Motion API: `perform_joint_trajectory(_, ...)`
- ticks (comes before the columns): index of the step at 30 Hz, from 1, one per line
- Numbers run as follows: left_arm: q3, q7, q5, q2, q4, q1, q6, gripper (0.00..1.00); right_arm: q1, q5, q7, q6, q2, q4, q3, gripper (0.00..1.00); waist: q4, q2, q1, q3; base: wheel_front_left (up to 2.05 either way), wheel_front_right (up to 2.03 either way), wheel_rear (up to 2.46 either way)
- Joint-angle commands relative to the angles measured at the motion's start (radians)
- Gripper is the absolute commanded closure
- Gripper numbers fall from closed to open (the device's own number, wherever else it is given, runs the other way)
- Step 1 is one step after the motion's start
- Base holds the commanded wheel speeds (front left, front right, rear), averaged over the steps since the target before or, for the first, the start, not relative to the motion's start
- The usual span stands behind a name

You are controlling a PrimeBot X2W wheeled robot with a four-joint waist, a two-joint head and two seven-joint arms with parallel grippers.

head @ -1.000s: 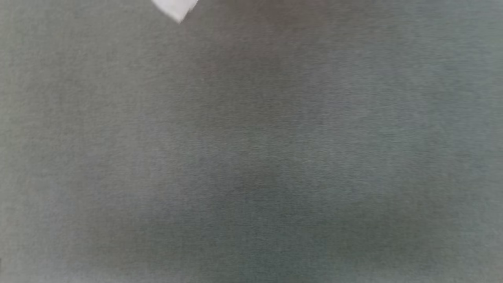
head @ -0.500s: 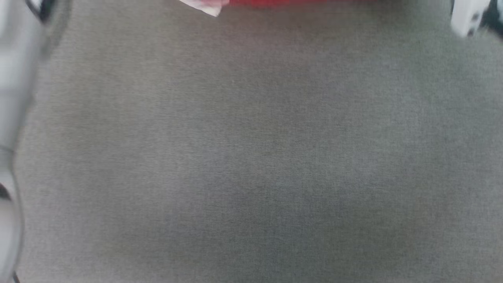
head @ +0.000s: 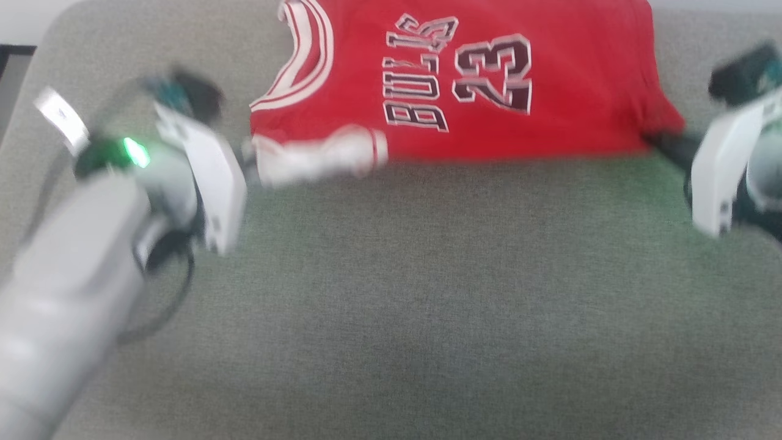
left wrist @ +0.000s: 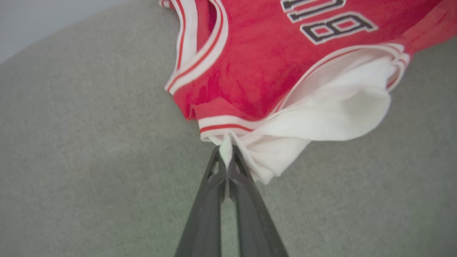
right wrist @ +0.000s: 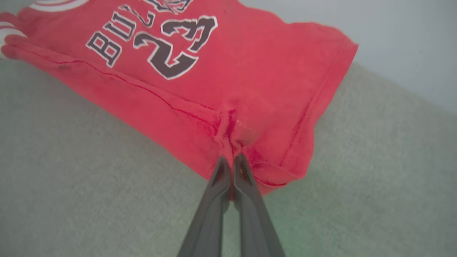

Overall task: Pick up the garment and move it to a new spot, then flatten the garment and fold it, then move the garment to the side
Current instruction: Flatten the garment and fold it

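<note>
In the head view, the garment (head: 489,73) lies spread across the far part of a grey fabric-covered tabletop (head: 427,293), its red front up and the dark number 23 print facing the camera sideways. The striped neckline (head: 305,55) is toward the robot's left and the hem toward its right. The left gripper (head: 247,156), blurred, meets the white sleeve (head: 317,156) at the garment's near left corner, and a green light (head: 135,151) glows on that wrist. The right gripper (head: 666,143) reaches the near right corner of the red cloth. In the left wrist view, the left gripper (left wrist: 225,157) has its two dark fingers pressed together on a small pinch of white fabric at the sleeve (left wrist: 339,107) edge, just below the striped trim. The red body (left wrist: 257,71) stretches away above it over the tabletop (left wrist: 89,142). In the right wrist view, the right gripper (right wrist: 232,164) is clamped on a puckered fold of the garment (right wrist: 250,82) near its hem corner. The cloth bunches at the fingertips and lies on the tabletop (right wrist: 89,178) beyond.
</note>
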Motion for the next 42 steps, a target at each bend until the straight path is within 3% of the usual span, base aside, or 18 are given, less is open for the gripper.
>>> perform_joint_trajectory(1, 0.0, 0.012, -0.013, 0.013, -0.027, 0.029, 0.014, 1.0, 0.029, 0.017, 0.009, -0.001, -0.011, -0.013, 0.005, 1.0, 0.002, 0.0, 0.0, -0.008, 0.0, 0.0, 0.0)
perform_joint_trajectory(10, -0.018, 0.14, -0.101, 0.168, -0.446, 0.363, 0.233, 1.0, 0.231, 0.076, 0.012, -0.001, -0.143, -0.169, 0.044, 1.0, -0.005, 0.0, 0.0, -0.032, 0.0, 0.0, 0.0)
perform_joint_trajectory(14, -0.027, 0.166, -0.135, 0.205, -0.578, 0.48, 0.32, 1.0, 0.31, 0.097, 0.017, -0.001, -0.189, -0.228, 0.06, 1.0, -0.012, 0.0, 0.0, -0.033, 0.0, 0.0, 0.0)
perform_joint_trajectory(20, -0.051, 0.183, -0.171, 0.227, -0.694, 0.61, 0.404, 1.0, 0.406, 0.119, 0.025, -0.001, -0.235, -0.296, 0.079, 1.0, -0.02, 0.0, 0.0, -0.035, 0.0, 0.0, 0.0)
perform_joint_trajectory(26, -0.065, 0.197, -0.204, 0.239, -0.744, 0.682, 0.45, 1.0, 0.489, 0.139, 0.021, -0.002, -0.262, -0.34, 0.09, 1.0, -0.025, 0.0, 0.0, -0.038, 0.0, 0.0, 0.0)
perform_joint_trajectory(35, -0.024, 0.191, -0.152, 0.318, -0.83, 0.632, 0.489, 1.0, 0.508, 0.144, -0.035, -0.002, -0.287, -0.382, 0.034, 1.0, -0.039, 0.0, 0.0, -0.049, 0.0, 0.0, 0.0)
perform_joint_trajectory(42, 0.021, 0.207, -0.081, 0.387, -0.864, 0.509, 0.455, 1.0, 0.468, 0.142, -0.069, -0.002, -0.283, -0.385, -0.05, 1.0, -0.064, 0.0, 0.0, -0.051, 0.0, 0.0, 0.0)
